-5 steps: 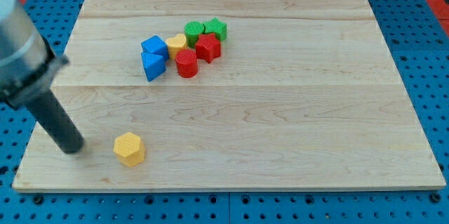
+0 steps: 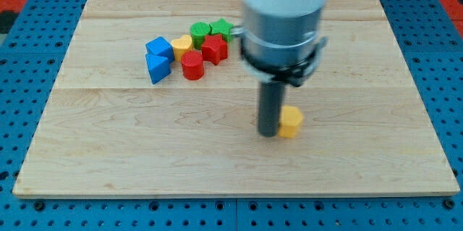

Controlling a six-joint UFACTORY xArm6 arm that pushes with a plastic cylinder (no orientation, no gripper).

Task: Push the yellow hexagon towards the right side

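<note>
The yellow hexagon (image 2: pixel 291 122) sits on the wooden board (image 2: pixel 347 166), right of the middle. My tip (image 2: pixel 269 132) rests on the board right against the hexagon's left side. The arm's wide grey body above it hides part of the board's upper middle.
A cluster of blocks lies at the upper left: two blue blocks (image 2: pixel 157 58), a second yellow block (image 2: pixel 182 44), a red cylinder (image 2: pixel 192 65), a red star (image 2: pixel 214 48), a green cylinder (image 2: pixel 200 30) and a green block (image 2: pixel 221 28).
The tip has swept from the board's lower left to right of the middle. The yellow hexagon has moved with it, far to the right and somewhat up. The cluster has not moved.
</note>
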